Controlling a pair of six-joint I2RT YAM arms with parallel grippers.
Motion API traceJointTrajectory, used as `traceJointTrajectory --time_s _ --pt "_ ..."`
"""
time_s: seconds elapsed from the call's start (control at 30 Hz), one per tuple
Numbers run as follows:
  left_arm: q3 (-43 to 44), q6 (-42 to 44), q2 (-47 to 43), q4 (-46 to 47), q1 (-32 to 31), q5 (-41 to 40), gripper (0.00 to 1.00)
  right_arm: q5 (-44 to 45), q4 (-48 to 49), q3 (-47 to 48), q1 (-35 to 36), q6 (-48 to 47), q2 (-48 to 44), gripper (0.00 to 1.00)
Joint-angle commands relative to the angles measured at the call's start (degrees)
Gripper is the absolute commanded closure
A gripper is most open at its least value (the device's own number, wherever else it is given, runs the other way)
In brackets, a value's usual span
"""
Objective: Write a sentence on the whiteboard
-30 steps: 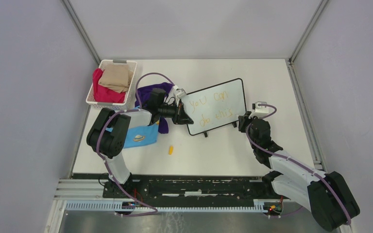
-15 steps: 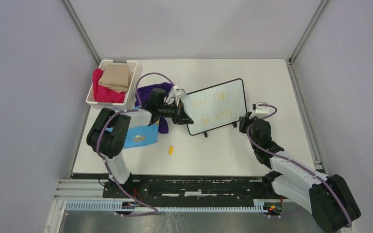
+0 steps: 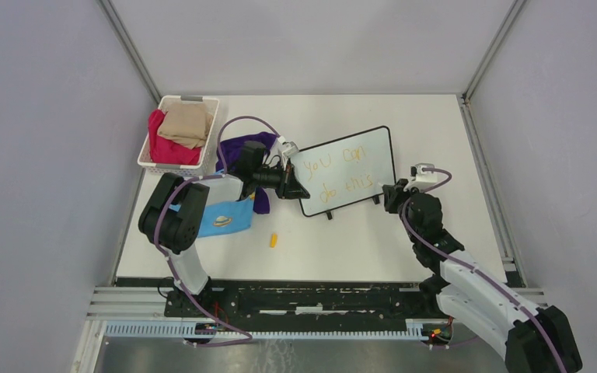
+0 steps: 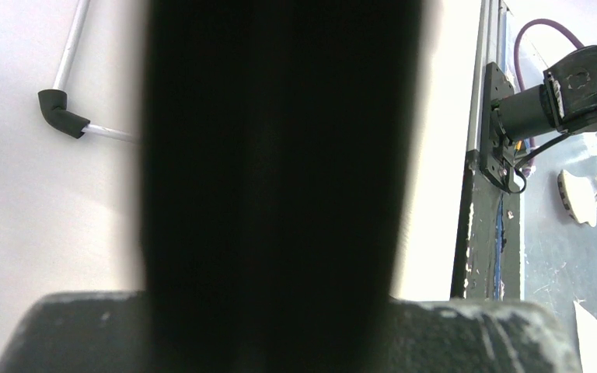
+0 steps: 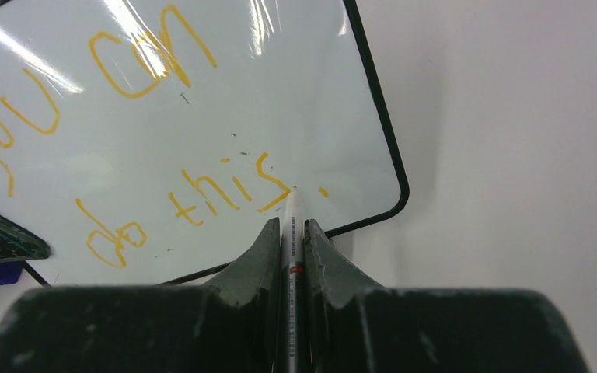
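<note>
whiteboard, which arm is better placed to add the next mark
Right. Right hand grips the marker, tip at the whiteboard just past the sentence; left hand clamps the board's edge.

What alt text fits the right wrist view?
The right gripper, shut on a slim white marker pen, points its tip at a small black-framed white whiteboard on a white table. Yellow-orange handwriting reads "you can do this", the tip just past the final s.

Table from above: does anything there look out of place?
A small yellow piece, perhaps a pen cap, lies loose on the white table; the black-framed whiteboard sits skewed to the table's edges.
</note>
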Motion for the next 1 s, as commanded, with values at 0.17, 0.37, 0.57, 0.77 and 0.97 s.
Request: traceJointTrajectory --time_s 0.17,0.37,0.57,0.77,0.97 --pt "-1.21 3.97 0.49 -10.63 -1.94 -9.31 0.80 -3.68 -7.66 1.74 -0.32 -0.27 -10.46 1.00" --pt "-1.31 3.44 -1.68 -10.74 -1.81 -9.62 0.73 -6.35 -14.02 0.88 -0.30 -2.95 -19.23 1.00" --pt "-1.46 2.86 -3.44 -11.12 -1.57 -10.40 0.67 -10.12 -20.56 1.23 -0.22 -5.86 -25.10 1.00" --pt "-2.16 1.88 -7.42 -11.56 -1.11 -12.58 0.48 -10.31 -23.42 1.44 -0.35 -7.05 -29.22 1.00" --pt "-2.53 0.96 -12.10 -12.60 -1.11 -16.26 0.01 -10.46 -24.13 2.15 -0.30 -7.63 -30.26 1.00"
